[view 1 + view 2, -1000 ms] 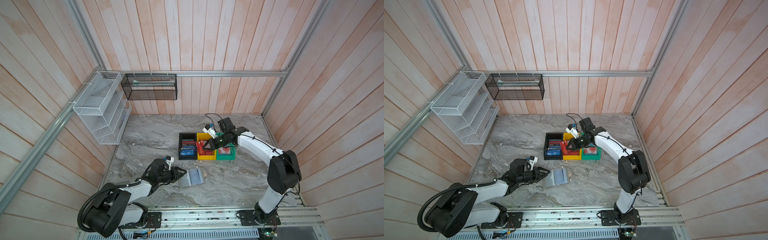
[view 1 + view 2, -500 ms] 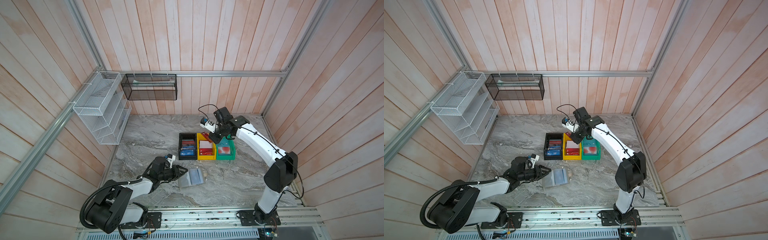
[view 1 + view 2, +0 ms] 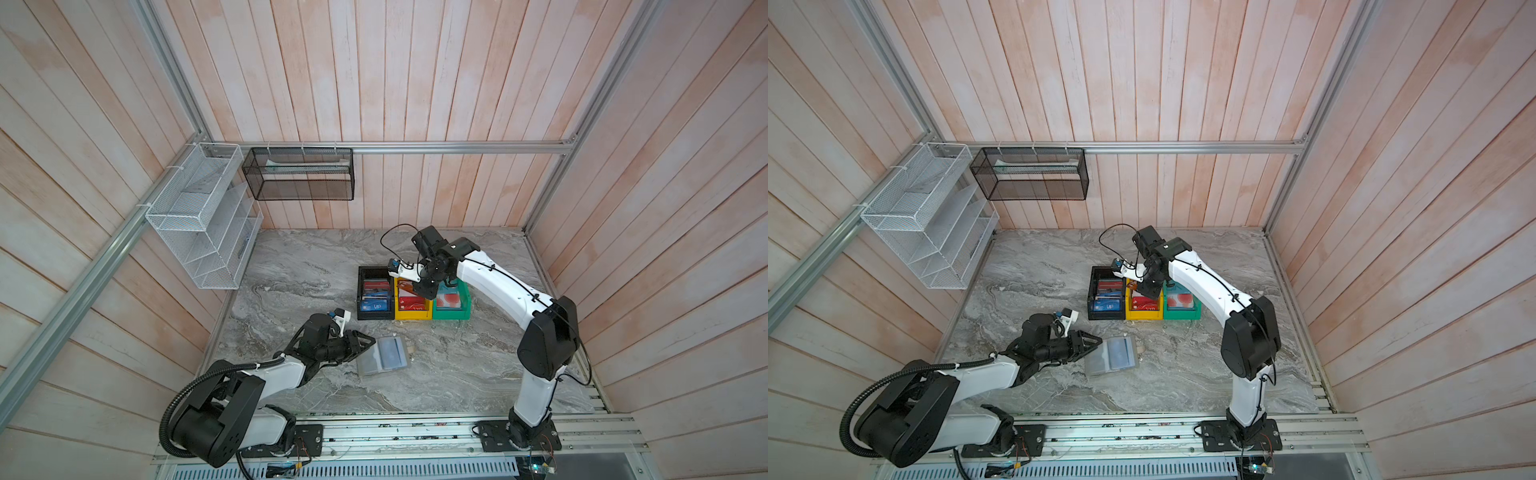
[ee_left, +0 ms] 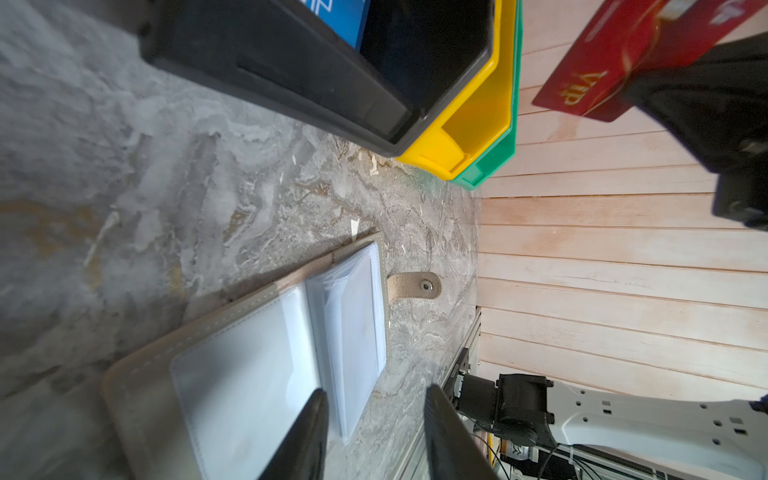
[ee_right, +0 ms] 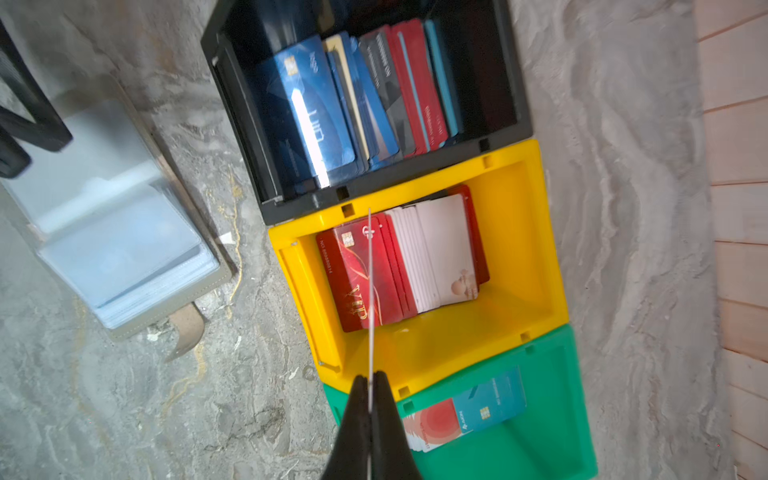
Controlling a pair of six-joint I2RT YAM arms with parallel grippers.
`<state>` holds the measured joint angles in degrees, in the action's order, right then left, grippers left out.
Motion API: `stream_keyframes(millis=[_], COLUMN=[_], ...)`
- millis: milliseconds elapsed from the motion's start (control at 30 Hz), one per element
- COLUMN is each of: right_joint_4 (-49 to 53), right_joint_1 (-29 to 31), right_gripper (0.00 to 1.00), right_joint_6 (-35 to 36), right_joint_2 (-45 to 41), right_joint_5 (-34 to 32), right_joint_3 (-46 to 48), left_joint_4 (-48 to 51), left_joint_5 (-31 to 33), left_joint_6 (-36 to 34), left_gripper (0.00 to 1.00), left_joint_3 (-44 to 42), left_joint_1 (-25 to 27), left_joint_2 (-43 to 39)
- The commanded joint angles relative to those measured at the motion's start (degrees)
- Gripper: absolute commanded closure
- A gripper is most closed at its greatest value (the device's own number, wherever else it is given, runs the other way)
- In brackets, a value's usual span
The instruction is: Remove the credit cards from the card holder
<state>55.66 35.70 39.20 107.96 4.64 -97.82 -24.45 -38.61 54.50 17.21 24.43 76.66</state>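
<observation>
Just below centre in both top views, the opened card holder [image 3: 384,355] is straddled at its edge by the half-open, empty left gripper [image 4: 374,390]; a red card [image 4: 598,83] is pinched above the yellow bin [image 5: 536,257] by the right gripper [image 5: 371,382].

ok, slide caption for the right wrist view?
Right gripper pinches a card edge-on over the yellow bin; card holder lies open nearby.

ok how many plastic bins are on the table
3, touching in one row: the black bin at the left in both top views, the yellow bin in the middle, the green bin at the right. None looks hidden.
</observation>
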Motion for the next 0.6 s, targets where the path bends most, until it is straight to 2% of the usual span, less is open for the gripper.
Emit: stream_keyframes(millis=[0, 567], right_joint_4=[2.0, -0.6], right_joint_1=[0.1, 0.9], right_gripper=[1.0, 1.0], right_joint_6=[1.3, 2.1], right_joint_2=[1.3, 4.2], right_joint_5=[-1.8, -3.9], right_joint_3=[2.6, 5.7], left_joint_4=[-0.6, -0.5], left_joint_5=[0.5, 0.9], left_joint_6=[-0.4, -0.6], left_gripper=[0.59, 0.59], left_joint_3=[-1.1, -1.2], left_joint_1=[0.2, 0.2], left_joint_2=[-0.8, -0.4])
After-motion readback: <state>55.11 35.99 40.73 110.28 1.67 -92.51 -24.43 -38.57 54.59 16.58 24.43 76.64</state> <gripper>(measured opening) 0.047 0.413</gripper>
